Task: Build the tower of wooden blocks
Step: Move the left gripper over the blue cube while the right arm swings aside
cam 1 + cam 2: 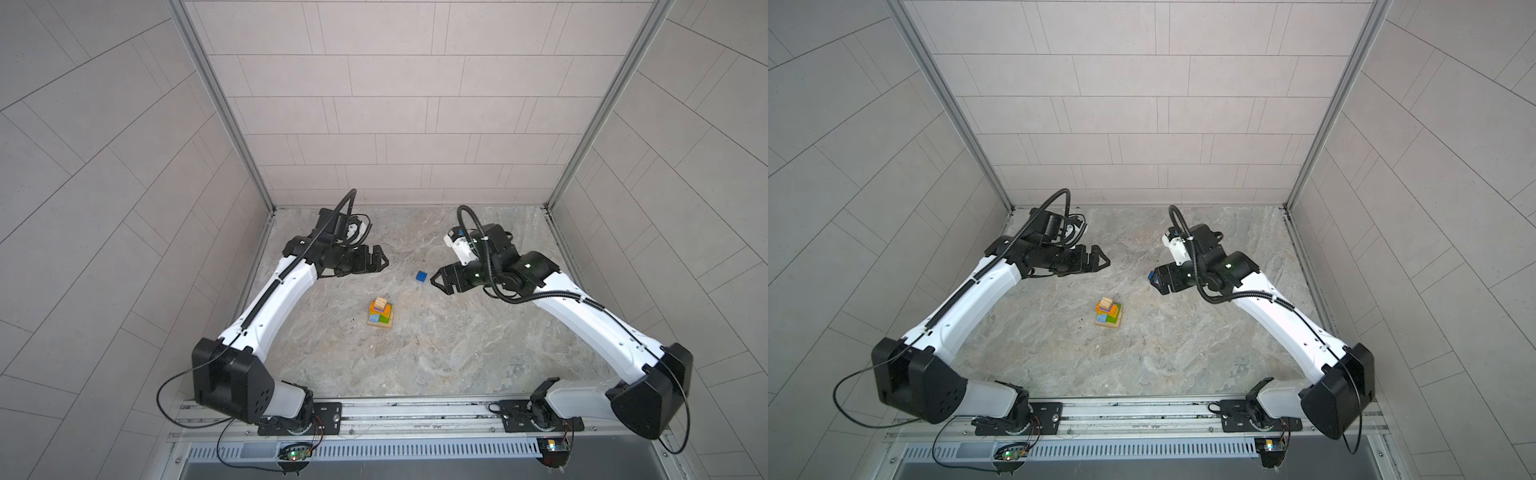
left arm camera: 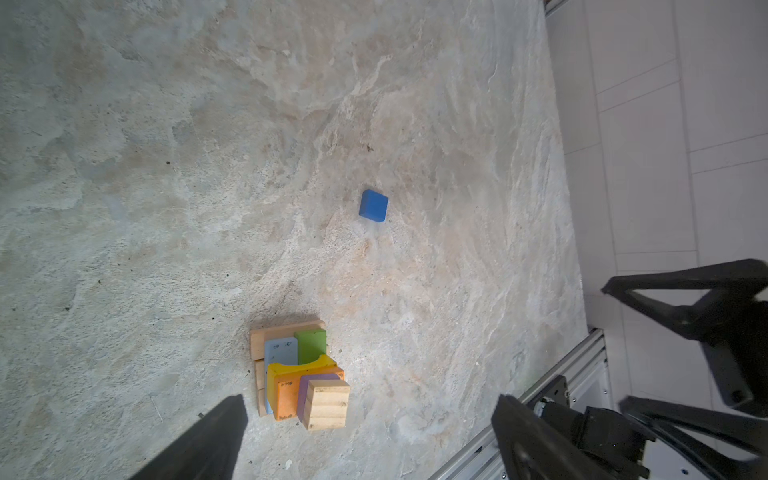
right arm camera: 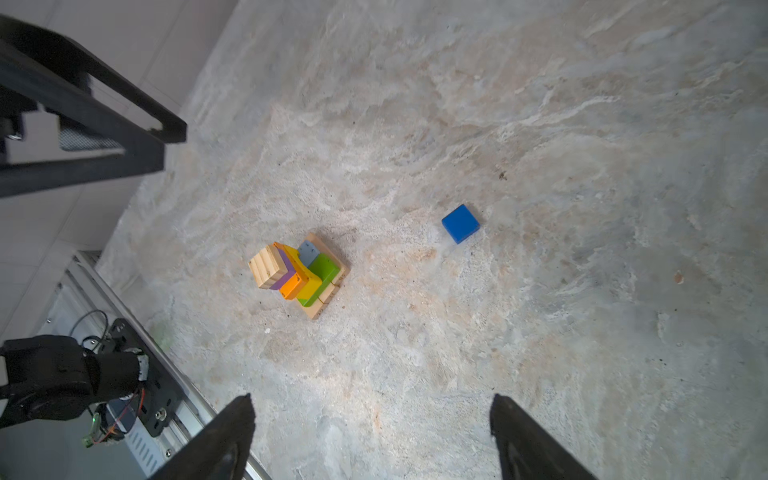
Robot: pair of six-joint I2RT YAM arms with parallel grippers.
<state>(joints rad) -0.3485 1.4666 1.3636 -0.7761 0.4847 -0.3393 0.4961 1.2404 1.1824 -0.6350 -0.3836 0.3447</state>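
The wood block tower (image 1: 380, 312) (image 1: 1108, 312) stands mid-table. It has tan bars at the bottom, then light-blue and green bars, yellow and orange pieces, a purple block and a tan block on top (image 2: 328, 403) (image 3: 268, 266). A dark-blue cube (image 1: 422, 276) (image 2: 373, 205) (image 3: 460, 223) lies alone on the table, to the right of and behind the tower. My right gripper (image 1: 438, 284) (image 3: 371, 397) hangs open and empty just right of the cube; in a top view it hides most of the cube (image 1: 1150, 275). My left gripper (image 1: 380, 259) (image 2: 369, 401) is open and empty, behind and left of the tower.
The marbled tabletop (image 1: 415, 353) is boxed in by tiled walls on three sides. A metal rail (image 1: 415, 415) with both arm bases runs along the front edge. The two grippers face each other across the middle.
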